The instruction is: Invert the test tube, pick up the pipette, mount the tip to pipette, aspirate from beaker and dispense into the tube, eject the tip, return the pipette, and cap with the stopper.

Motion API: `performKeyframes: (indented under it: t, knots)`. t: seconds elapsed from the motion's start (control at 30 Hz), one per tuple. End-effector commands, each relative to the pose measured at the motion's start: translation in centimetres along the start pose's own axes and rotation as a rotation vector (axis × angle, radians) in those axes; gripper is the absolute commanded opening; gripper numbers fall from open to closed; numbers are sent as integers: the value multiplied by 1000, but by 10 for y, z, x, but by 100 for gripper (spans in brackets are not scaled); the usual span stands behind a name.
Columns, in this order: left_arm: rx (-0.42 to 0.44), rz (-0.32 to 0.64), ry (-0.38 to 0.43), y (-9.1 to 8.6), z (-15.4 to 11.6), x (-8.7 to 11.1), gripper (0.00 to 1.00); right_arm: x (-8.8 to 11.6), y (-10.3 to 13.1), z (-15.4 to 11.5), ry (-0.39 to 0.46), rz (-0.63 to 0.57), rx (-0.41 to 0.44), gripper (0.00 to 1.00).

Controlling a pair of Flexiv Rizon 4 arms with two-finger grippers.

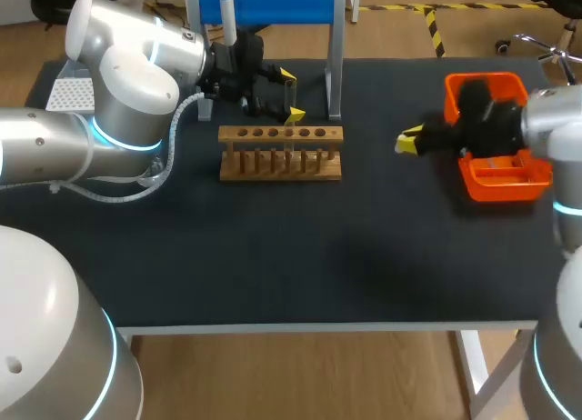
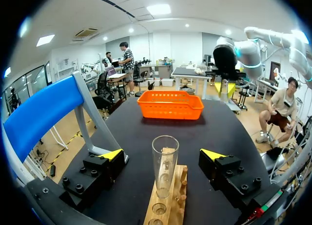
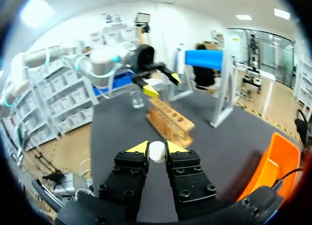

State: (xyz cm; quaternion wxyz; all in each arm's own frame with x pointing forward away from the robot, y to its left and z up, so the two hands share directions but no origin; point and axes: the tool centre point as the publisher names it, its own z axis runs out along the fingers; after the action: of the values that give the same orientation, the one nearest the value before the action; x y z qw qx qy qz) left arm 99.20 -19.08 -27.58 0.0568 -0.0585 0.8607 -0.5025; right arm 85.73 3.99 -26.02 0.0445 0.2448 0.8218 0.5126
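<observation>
A clear test tube (image 2: 165, 166) stands upright, mouth up, in a wooden rack (image 2: 168, 205) at the table's middle back (image 1: 280, 152). My left gripper (image 2: 162, 157) is open, one finger on each side of the tube and neither touching it; in the head view it (image 1: 291, 96) hovers over the rack's right part. My right gripper (image 3: 157, 148) (image 1: 406, 141) is shut on a small white stopper (image 3: 157, 153) and hangs right of the rack, left of the orange basket. A white pipette (image 1: 227, 11) hangs on the blue-barred stand (image 1: 273, 4) at the back.
The orange basket (image 1: 496, 156) sits at the table's right edge, under my right arm. A white tip box (image 1: 71, 93) lies at the far left, behind my left arm. A clear glass vessel (image 3: 137, 98) stands beyond the rack's far end. The stand's grey leg (image 1: 335, 65) rises just behind the rack.
</observation>
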Motion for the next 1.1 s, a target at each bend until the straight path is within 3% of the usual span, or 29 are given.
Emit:
performKeyframes:
  t: [0.03, 0.2, 0.43, 0.83, 1.0, 1.1]
  knots:
    - [4, 1, -2, 1, 0, 0, 100, 7, 9, -78, 580, -101, 22, 0]
    - [4, 1, -2, 1, 0, 0, 100, 12, 15, -77, 582, -204, 118, 0]
    - [4, 1, -2, 1, 0, 0, 100, 13, 24, -67, 490, -342, 268, 0]
    - [4, 1, -2, 1, 0, 0, 100, 5, 51, -41, 344, -350, 303, 0]
    - [4, 1, -2, 1, 0, 0, 100, 2, 61, -30, 265, -333, 278, 0]
    - [4, 1, -2, 1, 0, 0, 100, 2, 61, -30, 265, -333, 278, 0]
